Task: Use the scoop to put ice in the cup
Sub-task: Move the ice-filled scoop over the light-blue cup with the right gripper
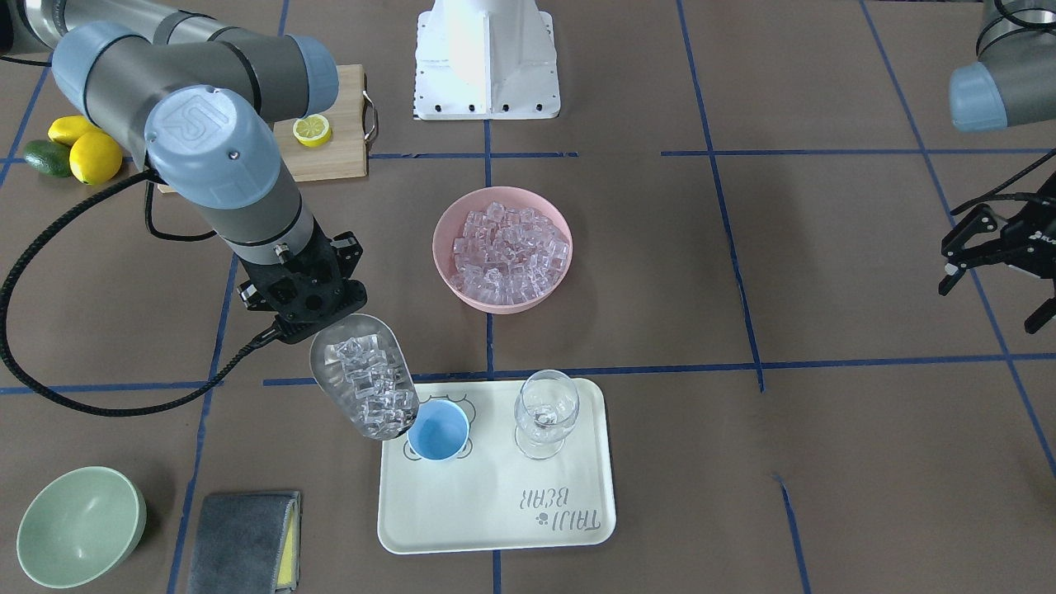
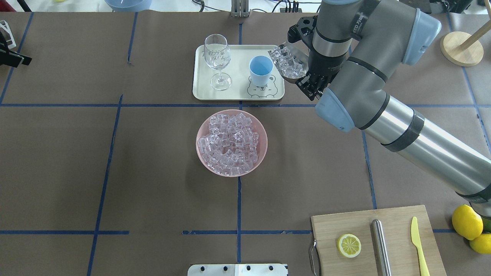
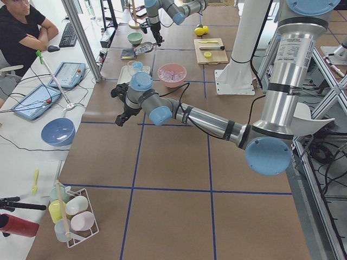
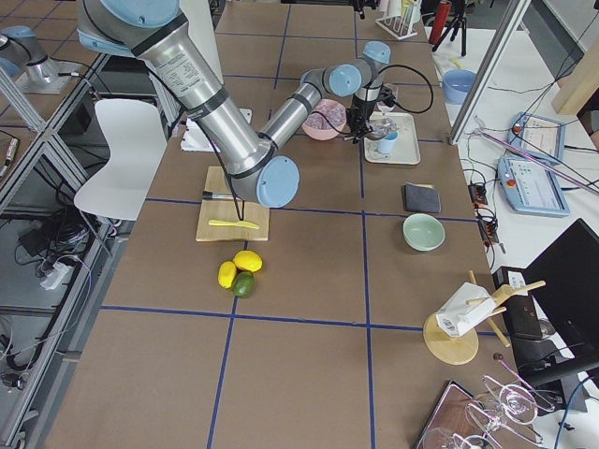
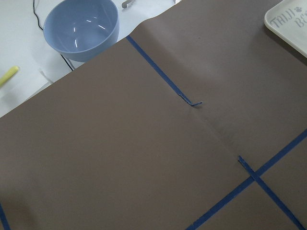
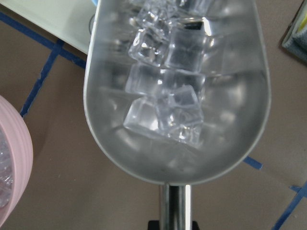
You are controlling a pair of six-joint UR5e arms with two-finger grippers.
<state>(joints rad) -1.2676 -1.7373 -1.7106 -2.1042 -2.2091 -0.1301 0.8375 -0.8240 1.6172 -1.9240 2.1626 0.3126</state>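
Stainless-steel rod is what the right claw [image 1: 318, 307] is pressed onto: the thin handle of the scoop [image 1: 363, 375] is pinched between its fingers, as seen in the right wrist view, where the handle runs straight into the black claw body. The trough is loaded with a cluster of ice [image 1: 369, 381], bunched toward the front lip. That lip is held just beside the rim of the light-blue cup [image 1: 439, 431], on the side nearest the claw; whether metal and rim touch cannot be told. The cup is empty and stands upright on the cream tray [image 1: 495, 507], with the wine glass [image 1: 546, 412] near it on the same tray. The remaining ice is heaped in the pink bowl [image 1: 503, 247], apart from the tray on the counter [image 1: 742, 462].

The pour appears to be the step in hand. The trough is wider than the cup's mouth, so the lip is best centred over the opening first, then dipped slowly so that cubes slide off a few at a time; a quick tip would likely scatter them across the tray.

The right arm is stretched across the counter, its wrist angled downward and the scoop pointed away from the base. The left claw [image 1: 990, 297] is spread, empty, and held well apart at the counter's other side.
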